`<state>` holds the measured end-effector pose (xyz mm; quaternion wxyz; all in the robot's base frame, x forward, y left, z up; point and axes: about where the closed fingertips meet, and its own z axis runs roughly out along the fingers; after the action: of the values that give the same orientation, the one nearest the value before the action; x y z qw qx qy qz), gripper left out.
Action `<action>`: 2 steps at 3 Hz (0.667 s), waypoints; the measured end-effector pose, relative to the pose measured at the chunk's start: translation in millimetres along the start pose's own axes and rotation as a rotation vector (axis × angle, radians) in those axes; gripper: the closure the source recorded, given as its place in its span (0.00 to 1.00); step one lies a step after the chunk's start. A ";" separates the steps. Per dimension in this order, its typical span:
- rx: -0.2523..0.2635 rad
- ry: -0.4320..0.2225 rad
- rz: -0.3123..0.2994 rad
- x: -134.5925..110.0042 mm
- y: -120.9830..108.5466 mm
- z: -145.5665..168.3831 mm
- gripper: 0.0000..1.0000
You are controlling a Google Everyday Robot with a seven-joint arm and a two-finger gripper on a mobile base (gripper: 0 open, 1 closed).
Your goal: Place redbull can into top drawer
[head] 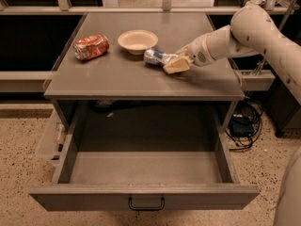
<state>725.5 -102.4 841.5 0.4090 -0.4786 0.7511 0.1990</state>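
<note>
**Redbull can (156, 57) getting grabbed on the table, drawer waiting open**

So the can is lying on its side on the tabletop (122, 81), just right of the cream bowl (138, 40). The gripper (175, 64) is sitting at the can's right end, with the pale fingers (172, 68) looking clamped on it. I'm reading this as the grasp step, with the lift not yet done. The next move is probably calling for a lift clear of the bowl, then a swing forward past the table edge and down into the top drawer (141, 169), which is hanging wide open below. Counting up: one redbull can, one orange-red can (91, 47), one bowl, one drawer, one side tray (47, 140), one gripper.
</note>
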 end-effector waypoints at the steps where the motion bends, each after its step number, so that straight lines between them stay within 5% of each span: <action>1: -0.034 0.020 -0.005 2.8 12.3 -11.7 1.00; 2: 0.007 0.105 0.064 24.8 28.4 -62.6 1.00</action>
<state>668.7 -146.3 855.6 0.3640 -0.4627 0.7871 0.1839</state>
